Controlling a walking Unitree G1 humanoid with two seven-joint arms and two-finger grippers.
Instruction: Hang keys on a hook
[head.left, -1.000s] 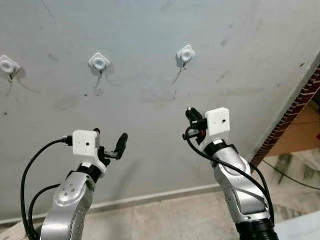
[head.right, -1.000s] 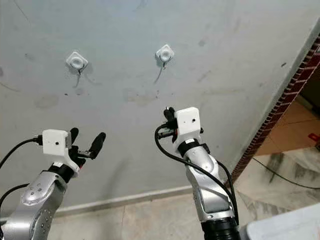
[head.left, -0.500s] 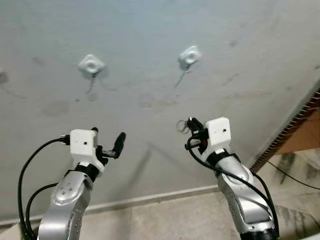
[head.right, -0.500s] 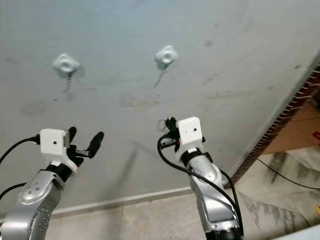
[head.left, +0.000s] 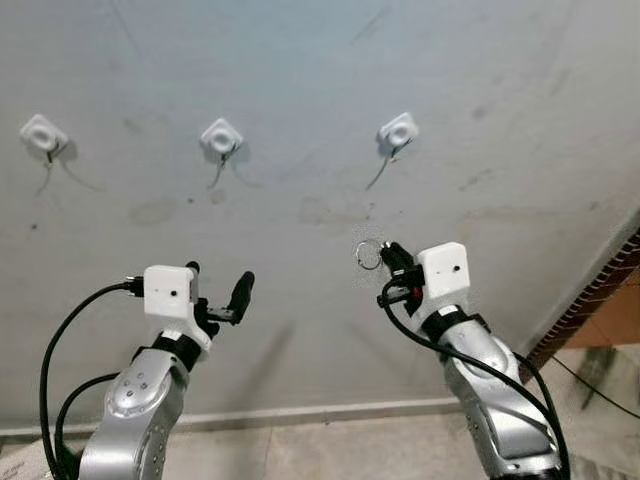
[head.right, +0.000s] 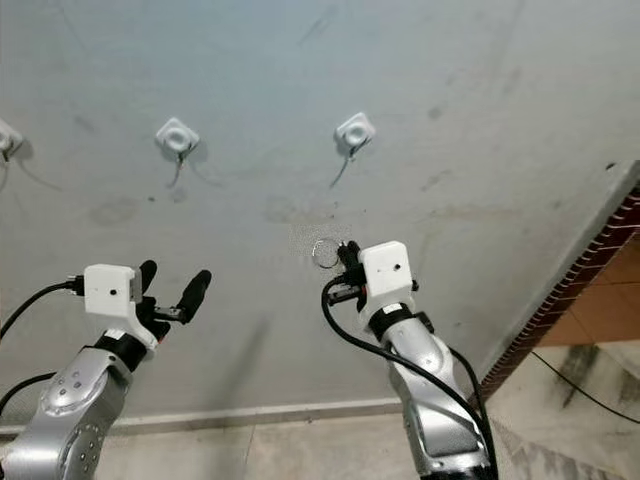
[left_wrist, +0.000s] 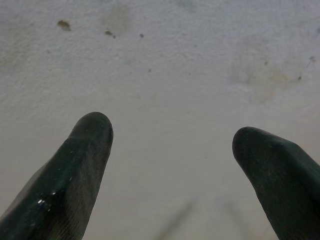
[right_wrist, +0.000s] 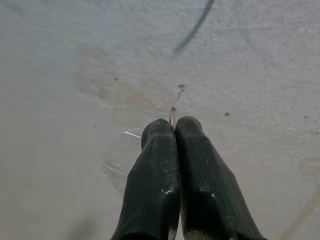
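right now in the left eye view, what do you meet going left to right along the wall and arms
leftmost white wall hook → open left end effector → small metal key ring → rightmost white wall hook → red brick edge

My left gripper (left_wrist: 172, 145) faces the wall (left_wrist: 170, 65) with its two black fingers spread wide apart and nothing between them. One fingertip (left_wrist: 87, 150) is rounded and glossy, with small highlights low on its side; the other (left_wrist: 277, 175) is matte. The wall is pale grey-white and rough in texture. On the wall beyond the fingertips are a small brown spot (left_wrist: 63, 23), a few dark specks (left_wrist: 109, 33) just beside it, and a faint brownish stain (left_wrist: 265, 77). Between the fingers, faint shadow streaks (left_wrist: 177, 220) cross the wall.
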